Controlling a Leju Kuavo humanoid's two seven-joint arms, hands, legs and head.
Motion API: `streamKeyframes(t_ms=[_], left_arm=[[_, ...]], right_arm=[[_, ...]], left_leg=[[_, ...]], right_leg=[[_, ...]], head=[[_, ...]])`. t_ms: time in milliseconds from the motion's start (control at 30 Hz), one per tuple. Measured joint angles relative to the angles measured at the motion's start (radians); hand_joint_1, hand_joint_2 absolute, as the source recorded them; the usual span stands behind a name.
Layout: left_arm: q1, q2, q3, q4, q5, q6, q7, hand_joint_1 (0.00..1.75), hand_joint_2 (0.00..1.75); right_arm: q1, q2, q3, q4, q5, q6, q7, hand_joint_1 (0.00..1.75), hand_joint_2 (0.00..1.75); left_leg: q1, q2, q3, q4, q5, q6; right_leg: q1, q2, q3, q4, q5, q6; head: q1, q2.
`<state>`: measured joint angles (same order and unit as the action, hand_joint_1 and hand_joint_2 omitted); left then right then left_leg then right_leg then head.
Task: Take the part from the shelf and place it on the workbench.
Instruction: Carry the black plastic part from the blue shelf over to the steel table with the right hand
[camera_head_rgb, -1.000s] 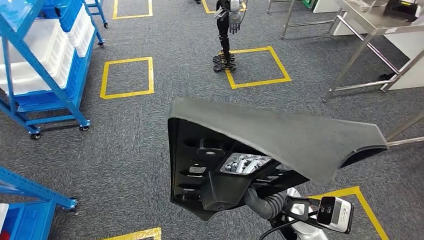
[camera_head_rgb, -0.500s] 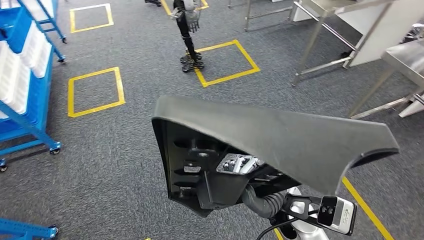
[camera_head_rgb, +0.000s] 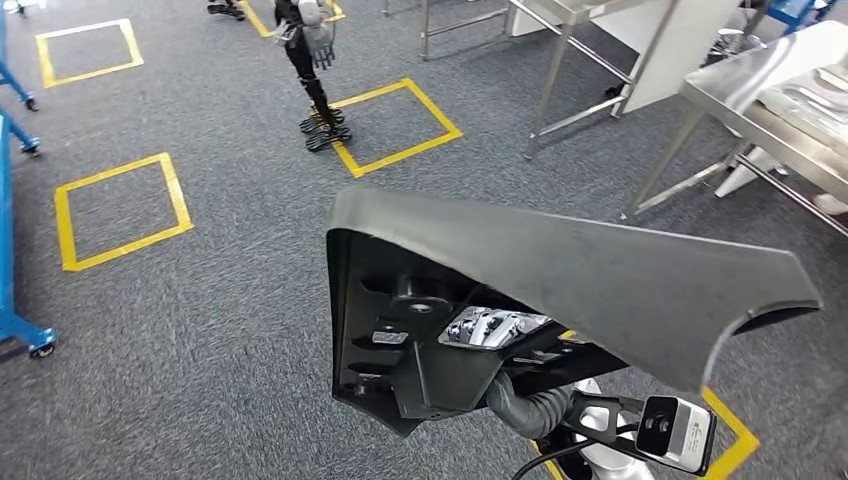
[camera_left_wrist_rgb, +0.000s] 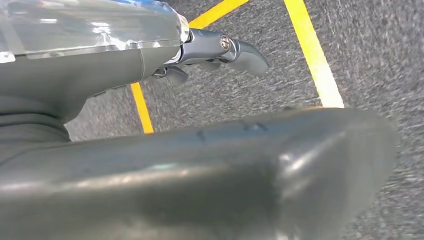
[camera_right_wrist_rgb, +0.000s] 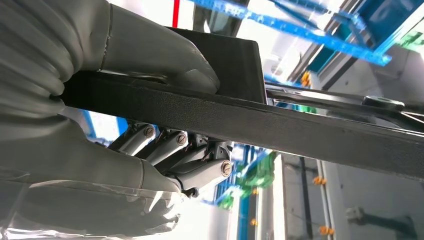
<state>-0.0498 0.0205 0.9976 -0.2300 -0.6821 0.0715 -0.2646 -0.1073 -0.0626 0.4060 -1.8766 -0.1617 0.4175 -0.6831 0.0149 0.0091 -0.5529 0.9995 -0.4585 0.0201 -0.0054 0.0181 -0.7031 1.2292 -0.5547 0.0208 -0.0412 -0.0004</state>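
— What have you got nearest you?

— Your right hand (camera_right_wrist_rgb: 150, 150) grips the part (camera_head_rgb: 560, 280), a big dark grey panel. From the right wrist you see the thumb pressed on one face of the panel's edge and the darker fingers (camera_right_wrist_rgb: 170, 150) curled against the other face. From the head, the panel is carried in front of your chest, above the floor, with its ribbed black underside turned toward you.

— And your left hand?

— Your left hand (camera_left_wrist_rgb: 210, 52) hangs over the grey carpet (camera_left_wrist_rgb: 380, 60) with nothing in it, its fingers loosely bent and apart, close to a yellow floor line (camera_left_wrist_rgb: 312, 55). A dark rounded body part lies across that view.

— What lies beyond the panel?

— Grey carpet with yellow taped squares (camera_head_rgb: 120, 210). A blue shelf foot on a castor (camera_head_rgb: 30, 340) stands at your left. Farther off, a second robot's black legs and hanging hand (camera_head_rgb: 315, 75) stand by a yellow square. At your far right is the steel surface (camera_head_rgb: 790, 110), with pale grey shapes lying on it.
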Motion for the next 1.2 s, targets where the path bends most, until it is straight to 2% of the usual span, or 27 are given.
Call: streamKeyframes(t_ms=[33,67,100,133,167,233,267,333,367,433,500,533,567,600,633,700,767,800,833,867,933,1000,1033,1067,1100,1133,1200], left_arm=[[0.003,0.0,0.0,0.0,0.001,-0.001,0.002,0.0,0.0],[0.004,0.0,0.001,0.0,0.003,-0.002,0.004,0.0,0.0],[0.003,-0.001,0.002,0.0,0.005,-0.003,0.006,0.0,0.0],[0.002,-0.002,0.003,0.0,0.007,-0.002,0.008,0.0,0.0],[0.0,-0.003,0.005,0.0,0.009,-0.002,0.01,0.0,0.0],[-0.002,-0.006,0.007,0.0,0.012,0.0,0.014,0.0,0.0],[-0.002,-0.007,0.008,0.0,0.013,0.002,0.015,0.0,0.0],[-0.003,-0.01,0.01,0.0,0.013,0.003,0.017,0.0,0.0],[-0.005,-0.012,0.012,0.0,0.013,0.003,0.017,0.0,0.0],[-0.007,-0.015,0.015,0.0,0.012,0.004,0.016,0.0,0.0],[-0.004,-0.017,0.02,0.0,0.012,0.004,0.018,0.0,0.0],[-0.002,-0.017,0.023,0.0,0.012,0.006,0.019,0.0,0.0],[0.0,-0.018,0.024,0.0,0.013,0.007,0.021,0.0,0.0],[0.0,-0.018,0.025,0.0,0.014,0.009,0.022,0.0,0.0],[-0.001,-0.019,0.025,0.0,0.015,0.011,0.022,0.0,0.0],[-0.002,-0.02,0.026,0.0,0.015,0.014,0.024,0.0,0.0],[-0.003,-0.021,0.029,0.0,0.016,0.017,0.027,0.0,0.0],[-0.004,-0.021,0.031,0.0,0.016,0.018,0.029,0.0,0.0],[-0.006,-0.021,0.032,0.0,0.016,0.019,0.031,0.0,0.0],[-0.008,-0.022,0.032,0.0,0.016,0.019,0.033,0.0,0.0],[-0.01,-0.023,0.034,0.0,0.015,0.019,0.034,0.0,0.0],[-0.007,-0.023,0.037,0.0,0.014,0.018,0.034,0.0,0.0],[-0.006,-0.023,0.041,0.0,0.014,0.018,0.035,0.0,0.0],[-0.005,-0.023,0.044,0.0,0.014,0.017,0.036,0.0,0.0],[-0.006,-0.023,0.047,0.0,0.013,0.017,0.036,0.0,0.0],[-0.007,-0.022,0.048,0.0,0.013,0.016,0.037,0.0,0.0],[-0.01,-0.022,0.05,0.0,0.014,0.015,0.039,0.0,0.0]], right_arm=[[0.003,0.0,0.0,0.0,0.002,-0.002,0.003,1.69,1.75],[0.006,0.0,0.001,-0.002,0.005,-0.004,0.007,1.69,1.75],[0.008,0.0,0.001,-0.004,0.007,-0.006,0.012,1.69,1.75],[0.009,0.001,0.002,-0.008,0.009,-0.007,0.017,1.69,1.75],[0.01,0.001,0.002,-0.012,0.01,-0.007,0.02,1.69,1.75],[0.008,0.003,0.003,-0.021,0.012,-0.006,0.025,1.69,1.75],[0.008,0.005,0.004,-0.024,0.012,-0.006,0.027,1.69,1.75],[0.008,0.007,0.004,-0.028,0.013,-0.004,0.03,1.69,1.75],[0.009,0.008,0.005,-0.031,0.013,-0.002,0.031,1.69,1.75],[0.01,0.011,0.006,-0.037,0.013,0.004,0.033,1.69,1.75],[0.011,0.017,0.008,-0.039,0.012,0.011,0.036,1.69,1.75],[0.013,0.019,0.009,-0.039,0.012,0.014,0.038,1.69,1.75],[0.016,0.019,0.009,-0.039,0.012,0.018,0.04,1.69,1.75],[0.018,0.02,0.009,-0.04,0.012,0.021,0.042,1.69,1.75],[0.02,0.02,0.009,-0.041,0.011,0.024,0.044,1.69,1.75],[0.024,0.021,0.009,-0.044,0.01,0.03,0.045,1.69,1.75],[0.029,0.021,0.008,-0.049,0.007,0.036,0.046,1.69,1.75],[0.032,0.021,0.007,-0.052,0.006,0.04,0.047,1.69,1.75],[0.035,0.021,0.006,-0.055,0.004,0.044,0.047,1.69,1.75],[0.037,0.021,0.004,-0.058,0.003,0.047,0.047,1.69,1.75],[0.038,0.021,-0.001,-0.062,0.001,0.051,0.048,1.69,1.75],[0.04,0.021,-0.004,-0.063,-0.001,0.056,0.048,1.69,1.75],[0.041,0.021,-0.006,-0.063,-0.001,0.058,0.048,1.69,1.75],[0.043,0.021,-0.008,-0.062,-0.002,0.059,0.048,1.69,1.75],[0.044,0.021,-0.009,-0.062,-0.002,0.06,0.048,1.69,1.75],[0.044,0.021,-0.011,-0.062,-0.003,0.061,0.048,1.69,1.75],[0.041,0.021,-0.015,-0.062,-0.006,0.062,0.05,1.69,1.75]], left_leg=[[-0.002,0.013,-0.001,0.0,-0.001,0.001],[-0.002,0.026,-0.001,0.0,-0.002,0.001],[-0.003,0.038,0.0,0.0,-0.003,0.0],[-0.003,0.048,0.002,0.0,-0.004,-0.001],[-0.004,0.057,0.005,0.0,-0.006,-0.003],[-0.008,0.074,0.01,0.001,-0.011,-0.012],[-0.01,0.083,0.011,0.002,-0.013,-0.017],[-0.012,0.102,0.015,0.001,-0.017,-0.027],[-0.01,0.097,0.015,0.007,-0.023,-0.033],[-0.007,0.055,-0.007,0.067,-0.064,-0.042],[-0.003,0.01,-0.068,0.199,-0.129,-0.047],[-0.003,0.003,-0.099,0.26,-0.15,-0.049],[-0.003,0.0,-0.117,0.29,-0.151,-0.049],[-0.003,-0.002,-0.116,0.28,-0.131,-0.049],[-0.002,-0.007,-0.096,0.231,-0.095,-0.048],[0.001,-0.05,-0.035,0.088,-0.027,-0.043],[0.002,-0.091,-0.002,0.015,-0.007,-0.037],[0.001,-0.094,0.0,0.01,-0.011,-0.033],[0.001,-0.083,0.001,0.008,-0.008,-0.028],[0.002,-0.071,0.002,0.004,-0.006,-0.021],[0.005,-0.044,0.006,-0.005,-0.001,-0.008],[0.002,-0.017,0.006,-0.007,-0.002,-0.001],[0.0,-0.002,0.006,-0.007,-0.003,-0.001],[-0.001,0.012,0.006,-0.006,-0.005,0.0],[-0.001,0.025,0.006,-0.006,-0.007,-0.001],[-0.002,0.037,0.008,-0.005,-0.009,-0.003],[-0.003,0.057,0.015,-0.005,-0.015,-0.009]], right_leg=[[-0.001,-0.007,-0.026,0.054,-0.017,0.001],[-0.002,-0.011,-0.036,0.075,-0.016,0.002],[-0.001,-0.015,-0.024,0.054,0.004,0.001],[-0.001,-0.023,0.007,-0.003,0.035,-0.002],[0.002,-0.044,0.049,-0.08,0.066,-0.007],[0.012,-0.081,0.109,-0.192,0.098,-0.019],[0.017,-0.089,0.118,-0.213,0.1,-0.024],[0.018,-0.067,0.116,-0.218,0.102,-0.034],[0.016,-0.056,0.117,-0.222,0.105,-0.039],[0.009,-0.036,0.123,-0.23,0.11,-0.051],[0.008,-0.014,0.123,-0.231,0.111,-0.058],[0.009,-0.001,0.123,-0.231,0.111,-0.059],[0.009,0.013,0.123,-0.23,0.111,-0.059],[0.009,0.027,0.125,-0.229,0.111,-0.059],[0.009,0.041,0.126,-0.228,0.111,-0.057],[0.009,0.065,0.127,-0.222,0.108,-0.052],[0.008,0.087,0.119,-0.216,0.108,-0.041],[0.006,0.098,0.114,-0.215,0.109,-0.033],[0.004,0.109,0.11,-0.216,0.112,-0.026],[0.004,0.106,0.107,-0.212,0.11,-0.02],[0.007,0.062,0.083,-0.164,0.078,-0.012],[0.005,0.007,0.023,-0.045,0.015,-0.005],[0.002,-0.004,-0.009,0.018,-0.009,-0.002],[-0.001,-0.009,-0.028,0.056,-0.017,0.0],[-0.003,-0.012,-0.03,0.059,-0.006,0.002],[-0.005,-0.018,-0.009,0.018,0.022,0.003],[-0.002,-0.053,0.068,-0.122,0.083,-0.004]], head=[[0.0,0.0],[0.0,0.0],[0.0,0.0],[0.0,0.0],[0.0,0.0],[0.0,0.0],[0.0,0.0],[0.0,0.0],[0.0,0.0],[0.0,0.0],[0.0,0.0],[0.0,0.0],[0.0,0.0],[0.0,0.0],[0.0,0.0],[0.0,0.0],[0.0,0.0],[0.0,0.0],[0.0,0.0],[0.0,0.0],[0.0,0.0],[0.0,0.0],[0.0,0.0],[0.0,0.0],[0.0,0.0],[0.0,0.0],[0.0,0.0]])
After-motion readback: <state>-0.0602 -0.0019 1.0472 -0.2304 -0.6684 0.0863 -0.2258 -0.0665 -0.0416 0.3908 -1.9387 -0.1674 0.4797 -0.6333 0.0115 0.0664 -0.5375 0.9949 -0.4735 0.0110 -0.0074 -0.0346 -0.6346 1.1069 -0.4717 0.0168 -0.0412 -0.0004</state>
